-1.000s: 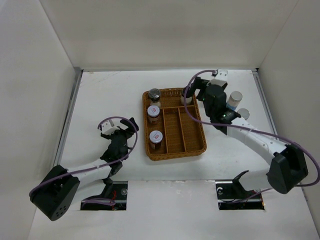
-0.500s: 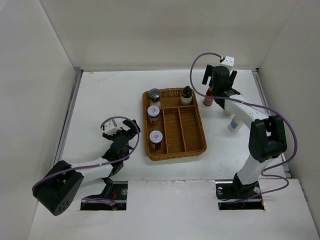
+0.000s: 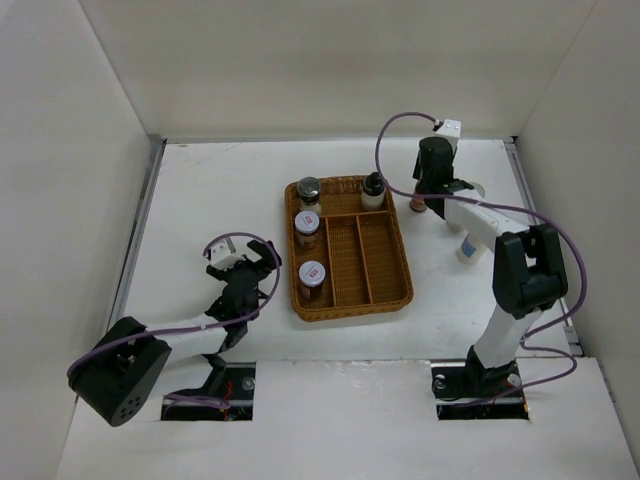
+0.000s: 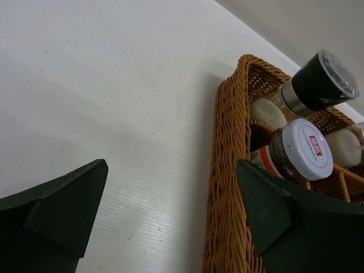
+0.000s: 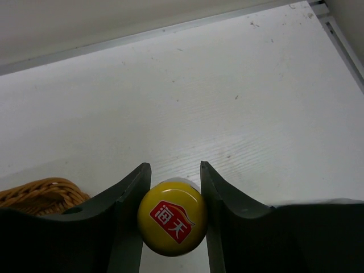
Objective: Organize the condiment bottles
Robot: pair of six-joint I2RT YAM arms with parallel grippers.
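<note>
A slim red bottle (image 3: pixel 414 205) with a yellow cap (image 5: pixel 172 223) stands on the table just right of the wicker tray (image 3: pixel 385 292). My right gripper (image 3: pixel 428 190) (image 5: pixel 174 170) is shut on it, both fingers pressed against the cap. In the tray stand a grey-capped shaker (image 3: pixel 308 188) (image 4: pixel 321 85), two red-white-lidded jars (image 3: pixel 306 222) (image 3: pixel 313 272) and a black-capped bottle (image 3: pixel 372 188). A white blue-labelled bottle (image 3: pixel 466 248) stands to the right, partly behind the right arm. My left gripper (image 3: pixel 245 268) (image 4: pixel 170 199) is open and empty beside the tray's left rim (image 4: pixel 227 170).
The tray's two long right compartments (image 3: pixel 362 255) hold nothing. White walls enclose the table on three sides. The right arm stretches along the table's right side, over the white bottle.
My right gripper swung from the tray's back right corner to the red bottle and closed on its yellow cap. The left arm has barely shifted.
</note>
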